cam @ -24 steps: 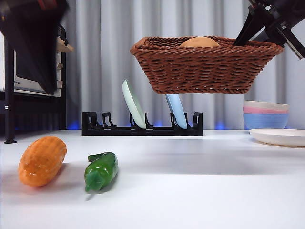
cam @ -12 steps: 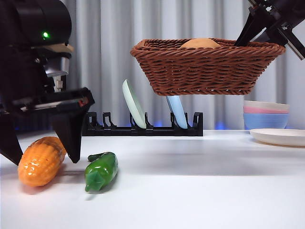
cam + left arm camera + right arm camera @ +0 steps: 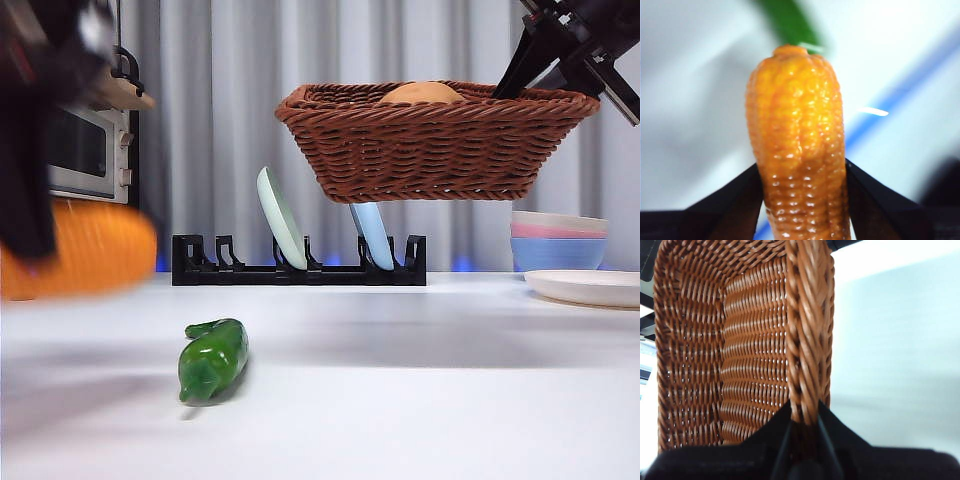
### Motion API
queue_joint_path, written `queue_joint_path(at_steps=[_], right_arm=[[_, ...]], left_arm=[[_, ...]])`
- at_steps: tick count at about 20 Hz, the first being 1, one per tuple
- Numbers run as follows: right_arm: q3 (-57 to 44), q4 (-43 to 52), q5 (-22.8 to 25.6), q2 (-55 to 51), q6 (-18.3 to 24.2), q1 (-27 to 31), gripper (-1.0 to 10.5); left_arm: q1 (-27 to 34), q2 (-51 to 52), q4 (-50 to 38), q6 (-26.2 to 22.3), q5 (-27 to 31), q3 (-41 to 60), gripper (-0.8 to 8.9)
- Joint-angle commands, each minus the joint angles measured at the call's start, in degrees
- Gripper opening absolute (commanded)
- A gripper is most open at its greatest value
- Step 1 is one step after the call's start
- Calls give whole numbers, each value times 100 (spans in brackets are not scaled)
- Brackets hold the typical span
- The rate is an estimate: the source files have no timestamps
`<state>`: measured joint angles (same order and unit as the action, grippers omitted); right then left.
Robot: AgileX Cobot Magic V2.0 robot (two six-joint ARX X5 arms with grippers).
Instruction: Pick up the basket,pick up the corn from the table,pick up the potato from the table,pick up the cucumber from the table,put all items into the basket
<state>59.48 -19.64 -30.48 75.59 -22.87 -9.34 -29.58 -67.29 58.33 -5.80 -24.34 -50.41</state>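
Orange corn [image 3: 797, 150] clamped between the jaws of the left hand [image 3: 802, 200], lifted clear of the white worktop [image 3: 400, 400]; front view shows it blurred at far left [image 3: 85, 250], above the surface. Green cucumber [image 3: 212, 358] lies on the worktop, apart from the corn. Right hand [image 3: 804, 427] is shut on the braided rim of the brown wicker basket [image 3: 730, 355], holding the basket [image 3: 435, 140] in the air at upper right. Tan potato [image 3: 422, 92] sits inside the basket, top showing over the rim. Behind: black dish rack [image 3: 300, 265] with two plates, stacked bowls [image 3: 558, 240] at right.
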Motion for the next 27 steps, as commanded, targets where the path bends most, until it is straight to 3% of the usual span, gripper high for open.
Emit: queue_joint_path(at_steps=[1, 4, 6, 8, 10, 11, 14, 20, 23, 24, 26, 27], right_arm=[[39, 114, -52, -66, 2, 0, -12], [39, 114, -48, -63, 2, -55, -12], [37, 109, -48, -63, 0, -166, -11], [39, 79, -48, -63, -2, -284, -11], [37, 57, -28, -59, -2, -424, -12], [37, 52, 101, -59, -9, -516, -12], [37, 26, 254, -59, -20, -758, -12], [37, 20, 555, -59, -22, -1141, -12], [37, -13, 540, -59, -28, -1185, -12], [37, -33, 535, -59, -39, -1185, -12], [37, -63, 531, -59, -68, -1185, -11], [37, -79, 527, -59, -70, -1185, -11]], left_arm=[[-11, 621, 496, -955, -1075, -433, -8], [-11, 1145, -422, -737, -1932, -1095, -8], [-11, 1172, -1600, -142, -1895, -1377, -8], [-15, 1073, -3152, 883, -1582, -1416, -8], [-98, 879, -4286, 1851, -752, -1416, -8], [-166, 752, -4583, 1989, -321, -1419, -8], [-352, 205, -4498, 1696, 675, -1561, -8], [-909, -1370, -2555, 514, 2146, -2874, -8], [-1084, -1816, -2347, 247, 2428, -3029, 6], [-1119, -1891, -2328, 245, 2433, -3029, 62], [-1163, -1947, -2306, 271, 2441, -3029, 417], [-1165, -1947, -2319, 280, 2439, -3029, 512]])
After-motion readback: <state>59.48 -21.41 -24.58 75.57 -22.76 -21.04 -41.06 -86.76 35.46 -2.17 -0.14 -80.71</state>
